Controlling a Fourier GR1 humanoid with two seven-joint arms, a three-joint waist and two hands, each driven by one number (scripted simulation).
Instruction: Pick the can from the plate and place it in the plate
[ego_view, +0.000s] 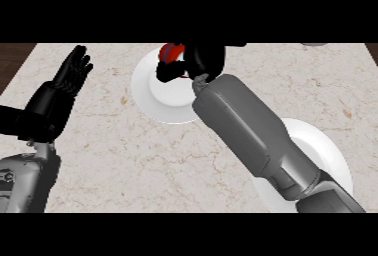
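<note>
Marble counter (133, 160): two white plates are being borne. Red can (171, 51): being clasped by the curled fingers of the right hand (205, 60) at the far plate's (159, 102) far rim. Near plate (328, 150): being partly covered by the right forearm (251, 130). Left hand (70, 75): being held straight-fingered at the left edge.

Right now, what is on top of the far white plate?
A red can shows at the far plate's back edge, the right hand curled round it. The hand hides its base, so contact with the plate cannot be seen.
</note>
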